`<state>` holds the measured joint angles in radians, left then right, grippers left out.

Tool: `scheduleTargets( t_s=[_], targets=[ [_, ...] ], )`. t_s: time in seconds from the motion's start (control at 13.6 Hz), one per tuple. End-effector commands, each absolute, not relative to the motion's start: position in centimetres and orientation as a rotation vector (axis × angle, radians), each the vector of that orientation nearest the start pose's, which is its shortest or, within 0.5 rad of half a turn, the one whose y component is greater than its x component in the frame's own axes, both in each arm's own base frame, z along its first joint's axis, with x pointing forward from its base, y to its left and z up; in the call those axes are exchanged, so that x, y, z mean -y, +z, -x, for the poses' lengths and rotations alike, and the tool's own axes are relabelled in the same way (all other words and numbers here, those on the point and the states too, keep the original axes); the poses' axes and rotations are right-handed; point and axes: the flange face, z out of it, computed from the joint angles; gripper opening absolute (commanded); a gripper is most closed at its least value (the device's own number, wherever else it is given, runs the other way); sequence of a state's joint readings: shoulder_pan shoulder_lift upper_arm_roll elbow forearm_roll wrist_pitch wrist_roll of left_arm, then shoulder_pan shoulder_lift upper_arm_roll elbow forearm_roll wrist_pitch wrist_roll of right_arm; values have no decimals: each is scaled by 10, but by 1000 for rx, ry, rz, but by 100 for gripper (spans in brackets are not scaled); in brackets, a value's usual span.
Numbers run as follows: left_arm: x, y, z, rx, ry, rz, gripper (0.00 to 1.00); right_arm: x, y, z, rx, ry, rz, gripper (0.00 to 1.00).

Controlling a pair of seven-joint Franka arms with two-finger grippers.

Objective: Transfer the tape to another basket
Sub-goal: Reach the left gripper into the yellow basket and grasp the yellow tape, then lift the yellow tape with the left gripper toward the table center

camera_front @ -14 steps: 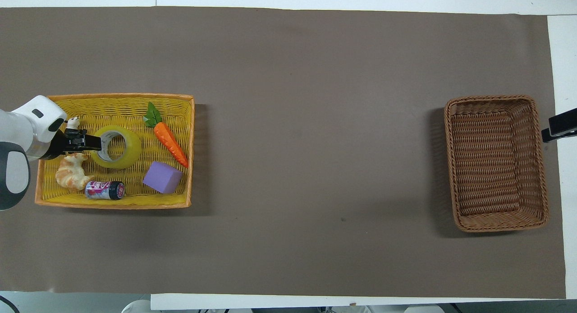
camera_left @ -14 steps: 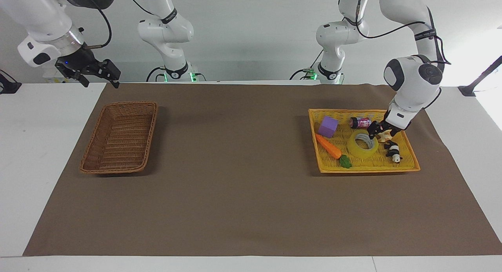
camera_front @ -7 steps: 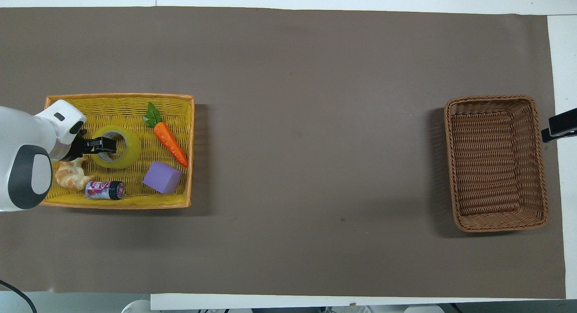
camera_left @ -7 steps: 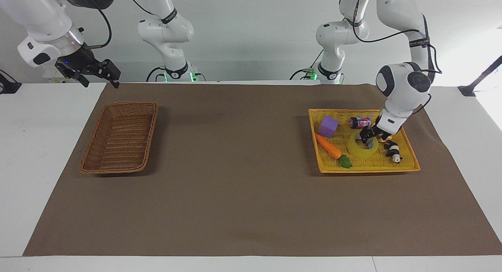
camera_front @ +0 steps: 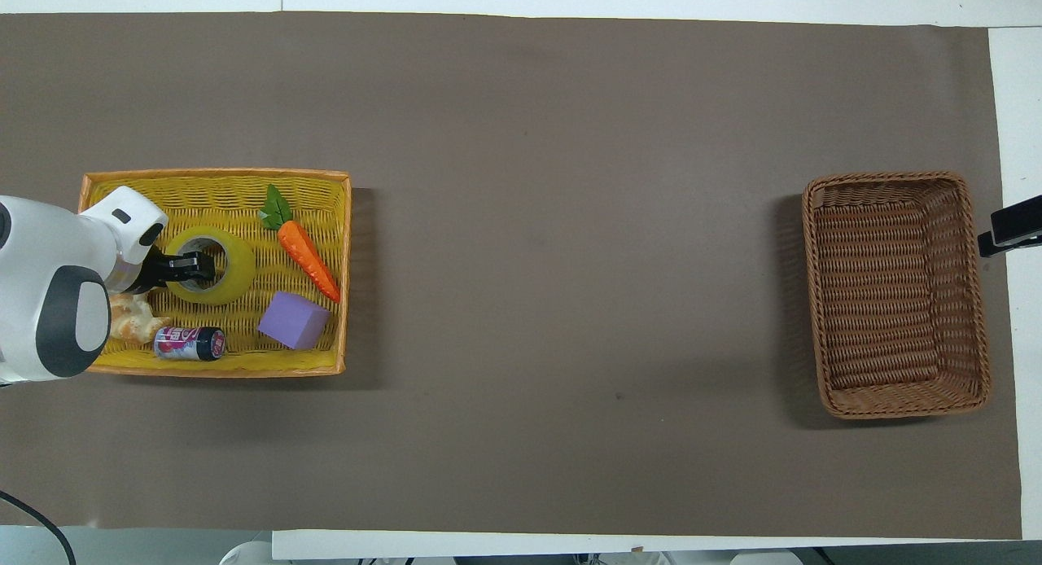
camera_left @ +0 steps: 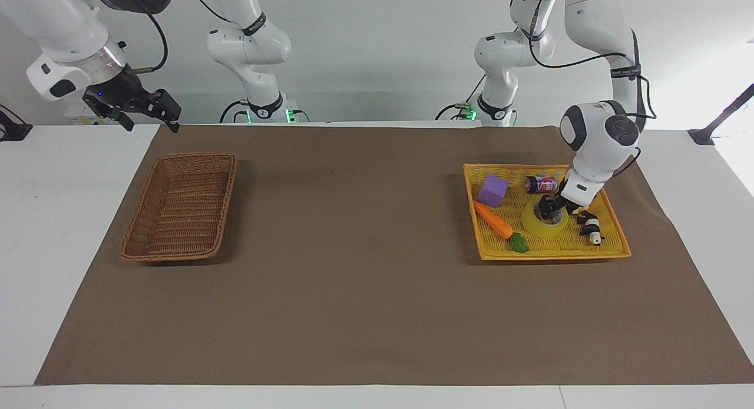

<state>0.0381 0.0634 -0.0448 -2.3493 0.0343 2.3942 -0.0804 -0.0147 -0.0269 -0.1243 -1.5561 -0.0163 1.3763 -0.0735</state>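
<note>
The yellow tape (camera_left: 545,225) lies flat in the yellow-orange mesh basket (camera_left: 554,253) toward the left arm's end of the table. It also shows in the overhead view (camera_front: 238,272). My left gripper (camera_left: 549,210) is down at the roll, at its rim and centre hole on the side nearer the robots; in the overhead view the left gripper (camera_front: 202,265) reaches over the hole. The brown wicker basket (camera_left: 168,254) stands empty toward the right arm's end (camera_front: 895,402). My right gripper (camera_left: 150,121) waits open in the air beside the wicker basket's corner nearer the robots.
In the mesh basket (camera_front: 212,368) with the tape lie a toy carrot (camera_front: 308,260), a purple cube (camera_front: 294,320), a small can (camera_front: 189,343), an orange-and-white toy (camera_front: 130,327) animal and a small black-and-white figure (camera_left: 591,227). A brown mat (camera_left: 365,279) covers the table.
My left gripper has moved from beside the roll's outer edge in over the roll to its centre hole and come lower. The tape and the right arm have not moved.
</note>
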Motion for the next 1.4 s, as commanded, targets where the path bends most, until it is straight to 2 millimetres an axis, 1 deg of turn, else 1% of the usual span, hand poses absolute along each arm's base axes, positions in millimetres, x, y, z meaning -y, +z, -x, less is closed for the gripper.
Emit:
scheduleTargets(
  t_s=[0.0,0.07,0.15,0.22,0.29,0.37,0.44,0.59,0.66,0.74,0.81,0.88,1.03,1.1,1.18,1.25,1.32],
  targets=[
    [5,295,-499,105,0,3113,57,75,631,-514,-96,246,3126,100],
    [5,295,-498,119,4,3113,42,75,631,-514,-96,246,3126,100],
    [5,296,-500,143,2,3112,23,75,631,-514,-96,246,3126,100],
    [5,299,-503,144,2,3111,7,75,631,-514,-96,246,3126,100],
    [5,304,-507,142,-15,3112,0,75,631,-514,-96,244,3126,100],
    [4,311,-513,147,-18,3111,0,75,631,-514,-96,244,3126,100],
    [4,324,-521,149,-6,3110,0,75,631,-514,-96,246,3126,100],
    [6,358,-540,146,-1,3109,0,75,631,-514,-96,246,3126,100],
    [14,374,-548,127,-6,3111,1,75,631,-514,-98,246,3126,100],
    [40,388,-554,105,-8,3148,0,75,631,-514,-96,246,3126,100],
    [58,400,-560,158,-8,3226,0,75,631,-514,-96,246,3126,100],
    [84,410,-564,205,19,3311,0,75,631,-514,-96,246,3126,100],
    [151,423,-557,255,54,3392,0,75,631,-514,-96,246,3126,100],
    [184,429,-547,261,86,3408,0,75,632,-513,-96,244,3126,100],
    [226,439,-531,229,124,3443,0,75,631,-514,-96,246,3126,100],
    [263,451,-512,148,204,3468,0,75,631,-514,-96,246,3126,100],
    [290,458,-498,83,243,3468,0,75,631,-514,-96,246,3126,100]
  ],
)
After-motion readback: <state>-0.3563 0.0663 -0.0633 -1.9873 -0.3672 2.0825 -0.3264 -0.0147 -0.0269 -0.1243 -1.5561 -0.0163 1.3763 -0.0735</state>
